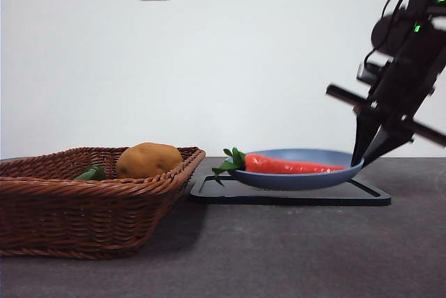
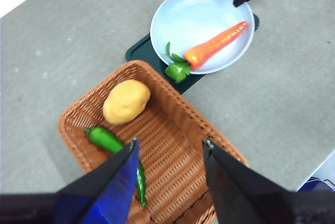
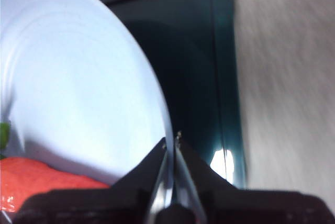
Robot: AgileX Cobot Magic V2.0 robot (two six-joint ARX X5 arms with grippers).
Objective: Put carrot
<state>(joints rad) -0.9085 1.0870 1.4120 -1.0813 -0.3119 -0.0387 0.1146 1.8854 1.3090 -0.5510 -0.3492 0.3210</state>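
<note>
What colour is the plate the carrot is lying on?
Pale blue. The plate under the carrot shows best in the left wrist view.

Plate rim: the right gripper (image 1: 367, 160) is closed on the far edge of the pale blue round plate (image 1: 306, 179).
Plate interior: the long orange carrot (image 1: 289, 166) lies across it.
Basket: the woven brown wicker basket (image 1: 83, 207) holds a yellow-brown potato (image 1: 148, 159) and a green pepper (image 2: 112, 145); the open left gripper (image 2: 170, 153) hangs above.

Carrot (image 1: 293, 166) in blue plate (image 1: 300, 179), pincer (image 1: 368, 156) at its rim
</note>
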